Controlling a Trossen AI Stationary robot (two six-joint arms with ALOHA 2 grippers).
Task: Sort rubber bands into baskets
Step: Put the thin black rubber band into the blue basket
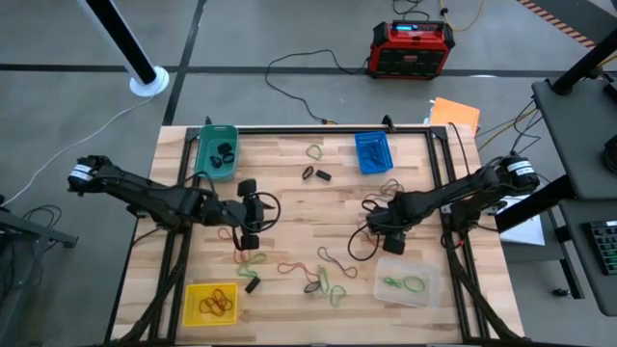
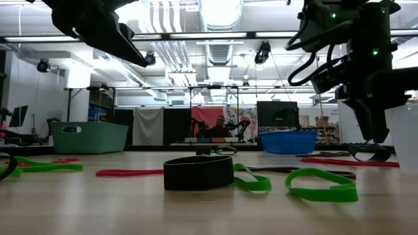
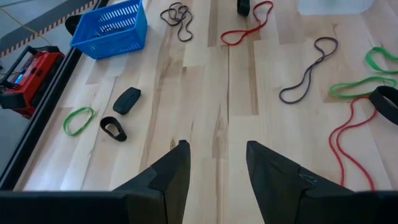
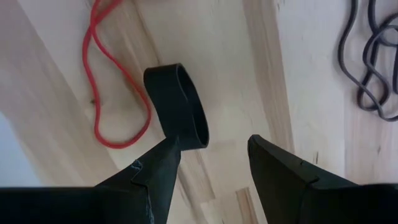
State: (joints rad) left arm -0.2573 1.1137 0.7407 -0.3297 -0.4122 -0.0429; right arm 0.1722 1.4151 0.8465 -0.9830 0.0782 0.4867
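Table [image 1: 318, 193] of pale wood seen from above, with a basket at each corner: teal basket [image 1: 216, 150] and blue basket [image 1: 373, 151] at the far side, yellow basket [image 1: 211, 303] and clear basket [image 1: 409, 281] at the near side. Loose rubber bands [image 1: 328, 280] lie mostly between the two near baskets. The left gripper [image 1: 249, 212] hovers left of centre; the right gripper [image 1: 389, 229] hangs just beside the clear basket, its tips hard to make out against dark cables. A red-and-black box [image 1: 413, 48] sits on the grey floor beyond the table.

At table height, a wide black band [image 2: 198, 172] stands in the foreground, green bands [image 2: 321, 185] beside it; the dark arms are cut off overhead, and a person sits far off in the workshop.

From the left wrist, the jaws stand spread over bare wood, with a small green band [image 3: 78, 120] near the table edge.

From the right wrist, the jaws are spread and empty, a black ring band [image 4: 177, 106] at one fingertip [image 4: 163, 160], a red band [image 4: 115, 81] beside it.
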